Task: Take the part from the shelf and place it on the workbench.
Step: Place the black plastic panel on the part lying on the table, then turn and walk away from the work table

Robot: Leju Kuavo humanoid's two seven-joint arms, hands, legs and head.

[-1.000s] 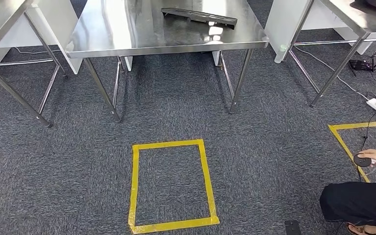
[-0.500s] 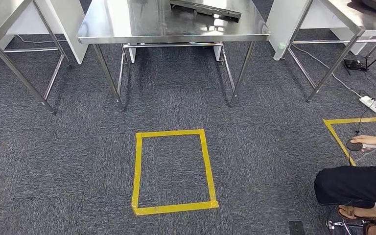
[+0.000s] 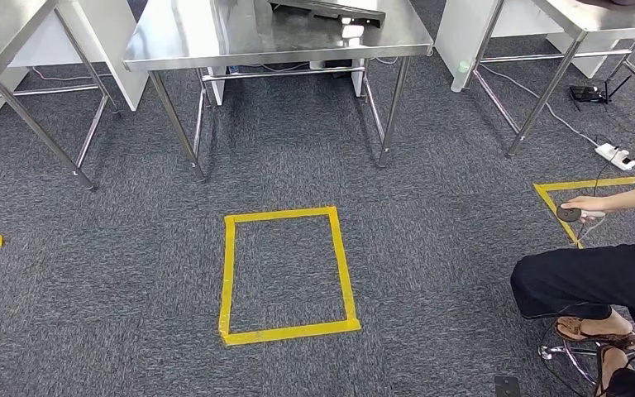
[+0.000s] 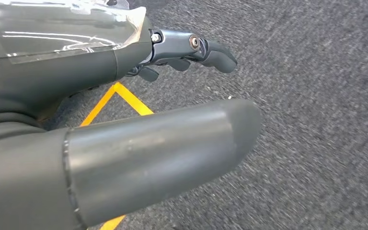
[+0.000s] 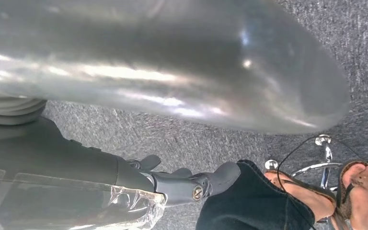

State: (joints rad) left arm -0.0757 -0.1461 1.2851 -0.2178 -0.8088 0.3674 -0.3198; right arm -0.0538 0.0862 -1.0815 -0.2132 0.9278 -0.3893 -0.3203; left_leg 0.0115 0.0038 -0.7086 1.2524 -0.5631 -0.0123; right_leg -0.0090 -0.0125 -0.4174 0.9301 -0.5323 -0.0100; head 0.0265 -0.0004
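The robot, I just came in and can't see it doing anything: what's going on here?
Nothing is being handled right now. The left hand and the right hand hang over the grey carpet, holding nothing. Ahead, a dark flat part lies on the steel workbench, apart from both hands. A yellow tape rectangle marks the floor before the bench. To the robot's right a seated person holds a small dark round device low over the carpet.
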